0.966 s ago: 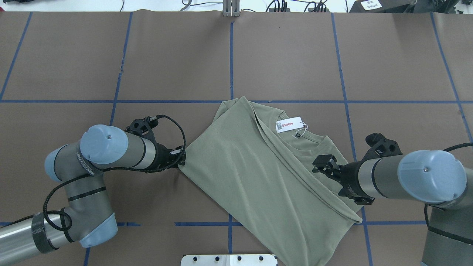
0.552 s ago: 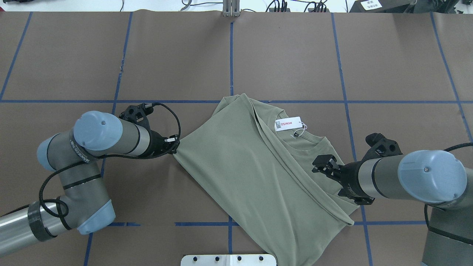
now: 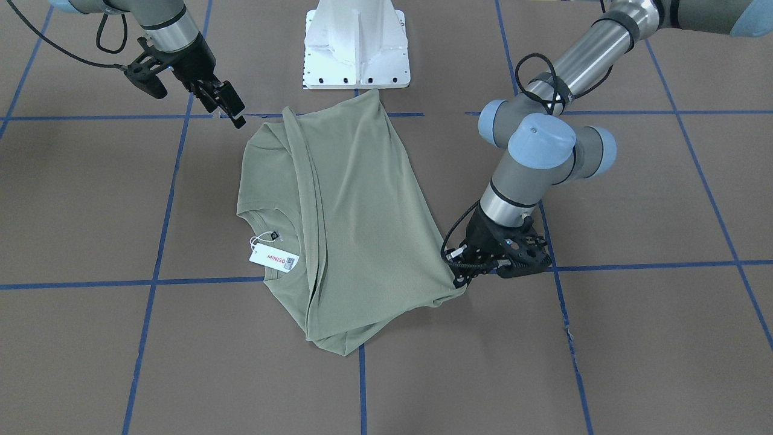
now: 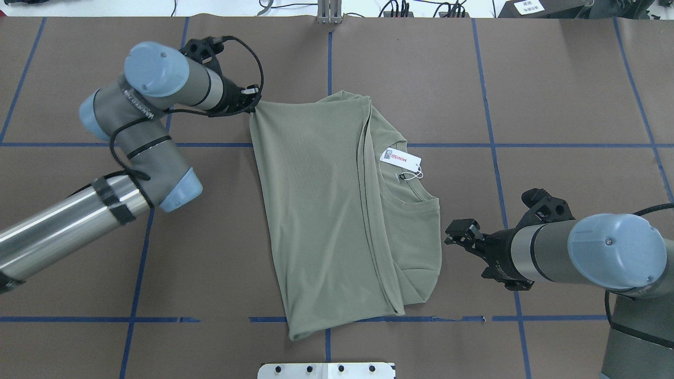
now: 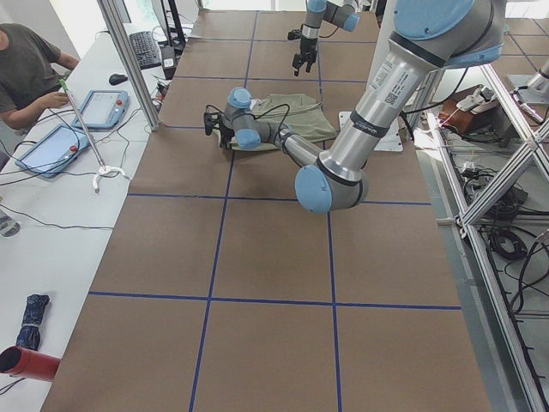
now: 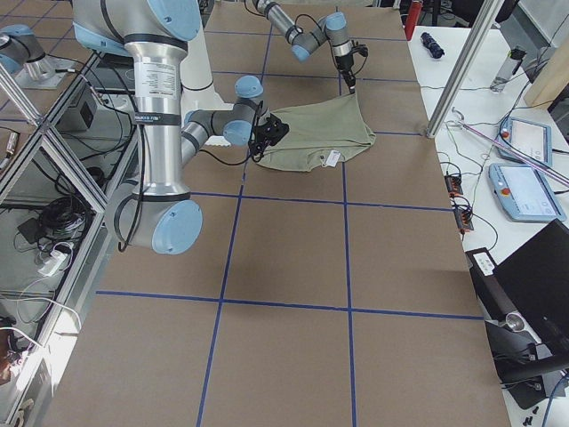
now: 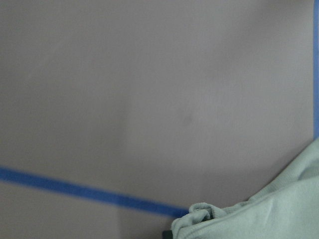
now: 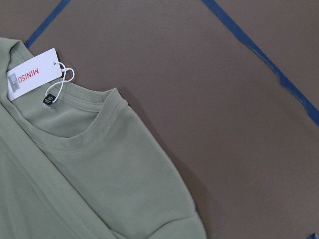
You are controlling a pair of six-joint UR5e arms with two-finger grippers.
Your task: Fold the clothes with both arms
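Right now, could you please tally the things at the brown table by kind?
Sage-green shirt: 1
White hang tag: 1
Grippers: 2, the left gripper shut on the shirt's corner, the right gripper open beside it
White pedestal base: 1
Total: 5

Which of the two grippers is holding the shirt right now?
The left gripper: its jaws are shut on a corner of the shirt. The right gripper hangs open beside the collar side, apart from it.

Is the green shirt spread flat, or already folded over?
Folded over: a layer of the shirt lies doubled across its front, hiding part of the collar.
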